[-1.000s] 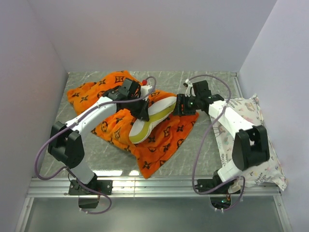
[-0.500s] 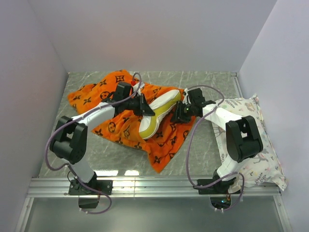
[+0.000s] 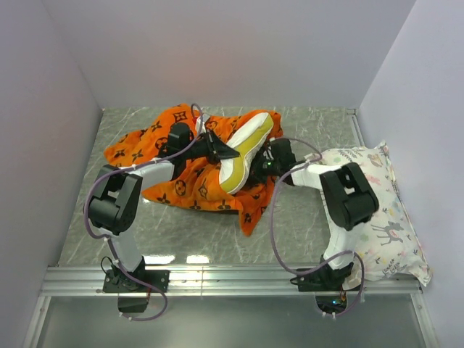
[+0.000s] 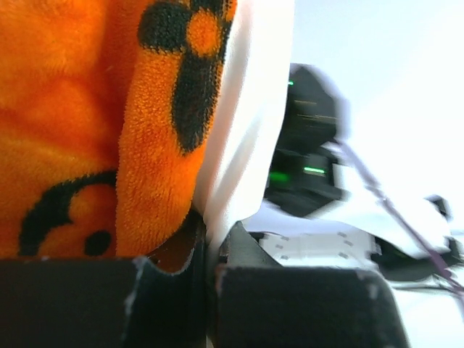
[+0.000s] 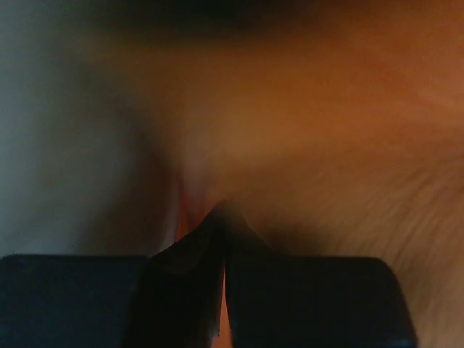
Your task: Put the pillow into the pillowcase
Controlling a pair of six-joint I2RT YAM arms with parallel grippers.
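Observation:
The orange pillowcase (image 3: pixel 174 174) lies bunched at the table's centre-left. The white pillow (image 3: pixel 246 148) with its yellow band stands tilted on it. My left gripper (image 3: pixel 221 150) is at the pillow's left edge. In the left wrist view this gripper (image 4: pixel 210 239) is shut, with white pillow fabric (image 4: pixel 246 130) pinched between the jaws and orange pillowcase plush (image 4: pixel 87 109) beside it. My right gripper (image 3: pixel 264 165) sits low at the pillow's right side. In the right wrist view it (image 5: pixel 221 217) is shut, pressed into orange pillowcase fabric (image 5: pixel 326 130), with a sliver of orange between the jaws.
A white pillow printed with deer and plants (image 3: pixel 377 210) lies along the right wall. Walls close the table on the left, back and right. A metal rail (image 3: pixel 232 279) runs along the near edge by the arm bases.
The right gripper has shut. The right gripper has moved left and the left gripper toward the back. The pillow has swung more upright and the pillowcase has bunched up to the left.

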